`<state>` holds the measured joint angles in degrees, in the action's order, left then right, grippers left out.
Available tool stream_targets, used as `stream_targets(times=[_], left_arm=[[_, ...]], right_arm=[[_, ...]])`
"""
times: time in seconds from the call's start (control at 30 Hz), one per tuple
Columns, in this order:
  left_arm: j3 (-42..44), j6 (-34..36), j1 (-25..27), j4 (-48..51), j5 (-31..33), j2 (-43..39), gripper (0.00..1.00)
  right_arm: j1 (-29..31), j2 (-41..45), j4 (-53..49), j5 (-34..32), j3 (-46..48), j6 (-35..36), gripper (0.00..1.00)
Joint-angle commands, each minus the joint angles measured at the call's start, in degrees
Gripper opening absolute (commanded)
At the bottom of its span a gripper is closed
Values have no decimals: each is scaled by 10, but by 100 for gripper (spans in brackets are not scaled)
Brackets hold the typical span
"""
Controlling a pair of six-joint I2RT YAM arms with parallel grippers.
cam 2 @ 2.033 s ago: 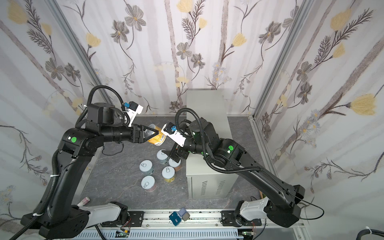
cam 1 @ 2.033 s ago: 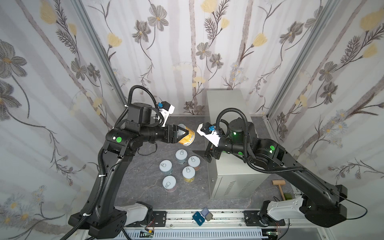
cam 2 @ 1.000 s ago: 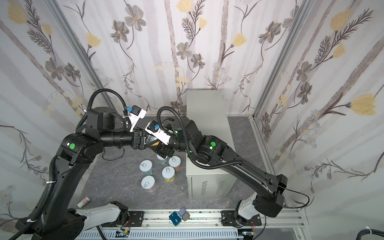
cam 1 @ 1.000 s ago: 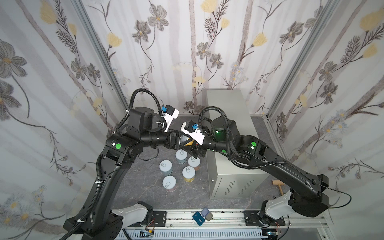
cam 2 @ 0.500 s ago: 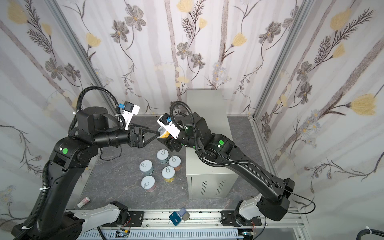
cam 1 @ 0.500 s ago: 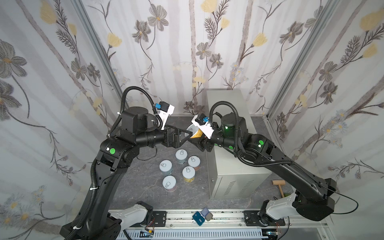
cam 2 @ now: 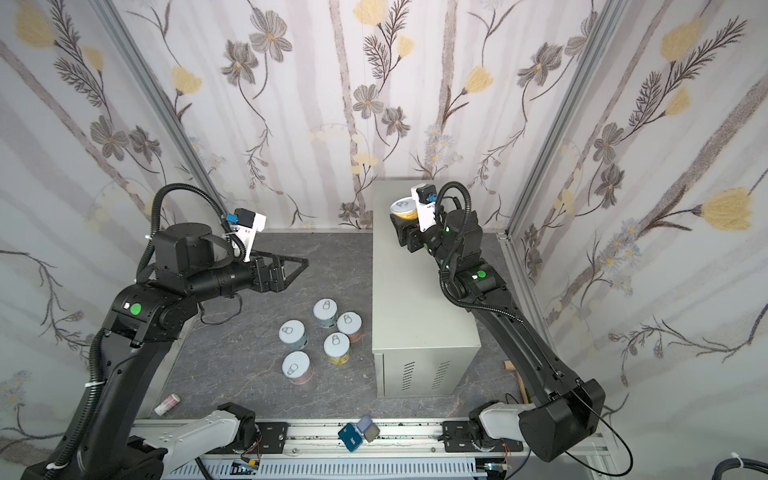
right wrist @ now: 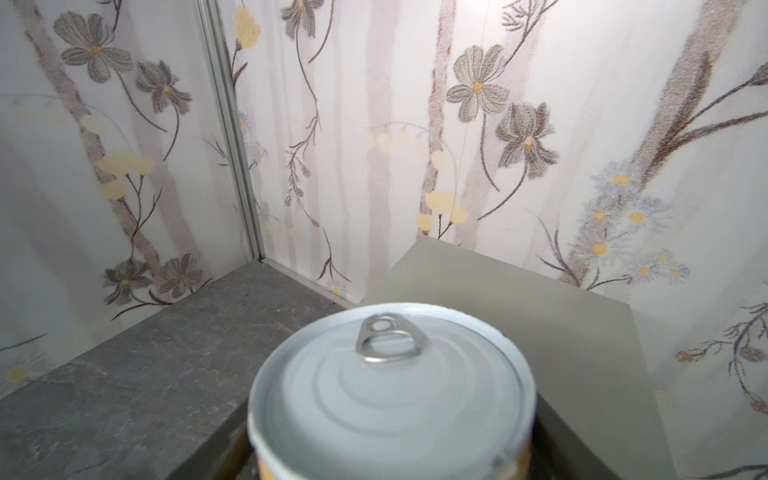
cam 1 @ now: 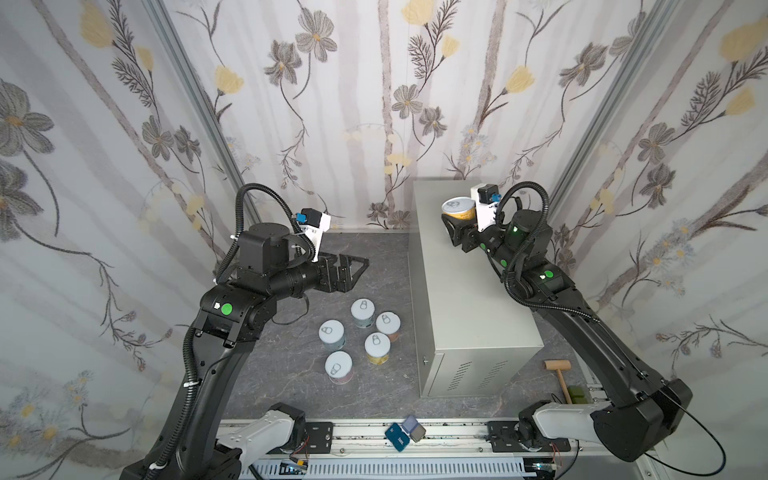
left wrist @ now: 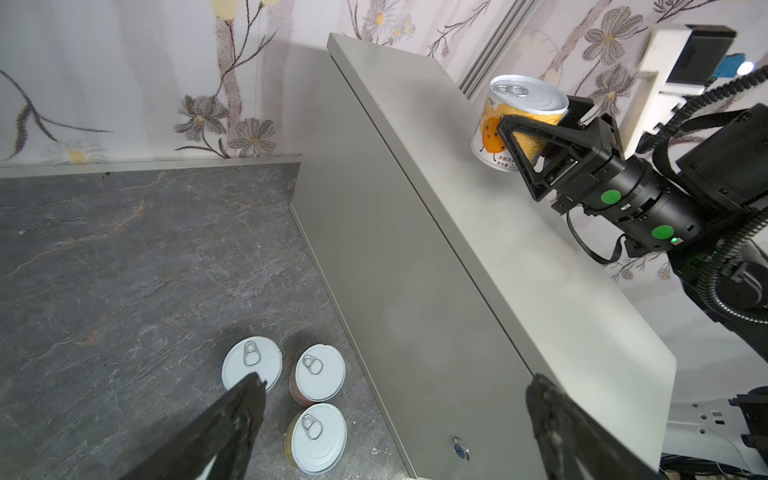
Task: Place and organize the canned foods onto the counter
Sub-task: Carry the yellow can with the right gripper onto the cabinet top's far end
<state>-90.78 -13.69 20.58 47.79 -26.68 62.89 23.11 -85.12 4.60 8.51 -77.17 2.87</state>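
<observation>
Orange can (left wrist: 525, 93), clamped in the right gripper (left wrist: 540, 120) at the counter's (left wrist: 498, 249) far end, wants setting down upright; left gripper (cam 1: 357, 266) gapes empty.

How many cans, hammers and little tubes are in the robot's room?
Cans: 6, counting the held can in the right gripper
Wooden hammer: 1
Pink-and-white tube: 1
Total: 8
</observation>
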Motion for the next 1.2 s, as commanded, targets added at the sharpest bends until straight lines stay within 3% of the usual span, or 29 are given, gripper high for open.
stream_targets(times=[0.0,0.23,0.63,1.17], left_arm=[[14,1,-4,-23,22,-4,100],[68,-1,-22,-46,34,-35,100],[101,-7,-53,-47,33,-46,100],[116,-21,-71,-69,14,-47,100]], right_arm=[[-47,-28,173,38,-2,-34,74],[-105,-129,191,101,-65,-57,76],[-121,-294,51,119,-281,-46,78],[-125,-325,27,106,-282,-45,84]])
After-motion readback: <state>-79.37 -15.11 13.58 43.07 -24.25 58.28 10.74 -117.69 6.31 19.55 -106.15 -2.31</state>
